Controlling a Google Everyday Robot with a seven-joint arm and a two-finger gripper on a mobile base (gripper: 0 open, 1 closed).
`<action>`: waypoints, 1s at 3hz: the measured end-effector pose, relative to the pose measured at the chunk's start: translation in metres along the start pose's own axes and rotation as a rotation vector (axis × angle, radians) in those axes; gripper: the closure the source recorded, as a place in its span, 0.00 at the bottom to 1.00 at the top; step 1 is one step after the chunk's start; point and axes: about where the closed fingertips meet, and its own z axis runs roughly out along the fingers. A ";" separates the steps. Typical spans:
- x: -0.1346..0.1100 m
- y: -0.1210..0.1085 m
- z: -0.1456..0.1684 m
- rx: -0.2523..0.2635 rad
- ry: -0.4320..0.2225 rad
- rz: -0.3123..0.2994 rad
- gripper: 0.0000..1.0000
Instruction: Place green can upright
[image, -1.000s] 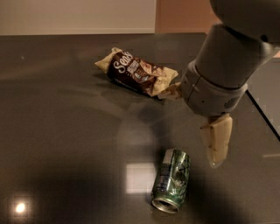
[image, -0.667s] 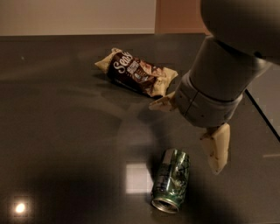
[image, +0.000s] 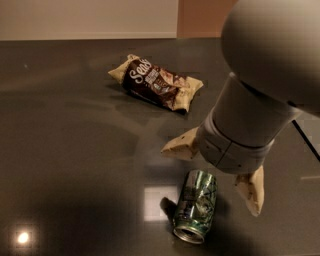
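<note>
— Where's the can?
— The green can (image: 196, 205) lies on its side on the dark table (image: 70, 150), well apart from the snack bag (image: 157, 82)
— And the gripper?
— The gripper (image: 210, 179) hangs just above the can's far end, fingers spread wide, holding nothing. I'd call this the approach; next it must drop, straddle the can and close

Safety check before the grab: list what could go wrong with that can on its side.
The can lies on its side on the glossy table; a finger's nudge could roll it away.
The open gripper hangs over its far end, not its middle, so closing may push it instead of gripping.
</note>
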 end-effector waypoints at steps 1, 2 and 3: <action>-0.010 0.012 0.014 -0.037 -0.016 -0.111 0.00; -0.018 0.020 0.030 -0.071 -0.028 -0.189 0.00; -0.025 0.027 0.044 -0.102 -0.034 -0.230 0.00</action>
